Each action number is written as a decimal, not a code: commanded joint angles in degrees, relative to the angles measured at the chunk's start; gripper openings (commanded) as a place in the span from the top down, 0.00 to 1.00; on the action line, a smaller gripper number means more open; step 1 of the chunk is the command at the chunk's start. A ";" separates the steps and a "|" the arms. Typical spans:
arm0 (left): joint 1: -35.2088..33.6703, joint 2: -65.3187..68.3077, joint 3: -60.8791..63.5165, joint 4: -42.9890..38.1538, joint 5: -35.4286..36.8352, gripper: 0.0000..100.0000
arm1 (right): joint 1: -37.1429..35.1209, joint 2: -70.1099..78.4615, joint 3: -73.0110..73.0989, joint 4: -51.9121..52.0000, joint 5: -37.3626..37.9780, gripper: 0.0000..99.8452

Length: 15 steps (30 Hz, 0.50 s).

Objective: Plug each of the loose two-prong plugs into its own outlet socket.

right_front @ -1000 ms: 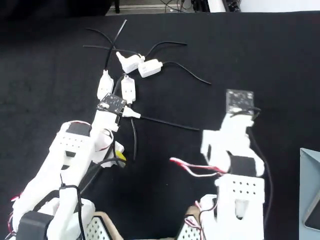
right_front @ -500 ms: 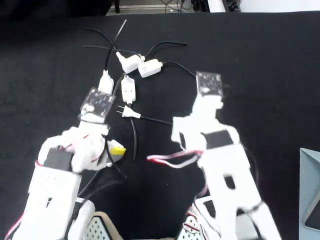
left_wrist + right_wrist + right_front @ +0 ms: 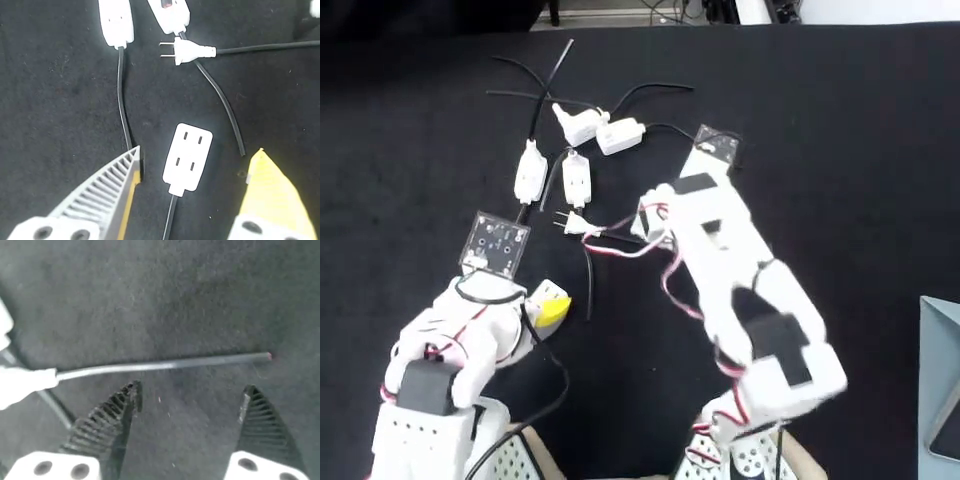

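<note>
Loose plug lies on the worktop. The left claw gapes over a socket — likely to steady it; the right claw, spread wide, hangs over a cord, seemingly to pinch it

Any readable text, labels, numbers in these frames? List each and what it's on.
None readable.
outlet socket: plain white face, no print visible.
two-prong plug: no marking visible.
circuit board on an arm's wrist: specks too small to read.
</note>
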 commanded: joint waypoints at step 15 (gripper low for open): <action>-4.62 -10.37 4.53 0.00 0.26 0.67 | 2.90 17.63 -13.76 0.00 -3.08 0.93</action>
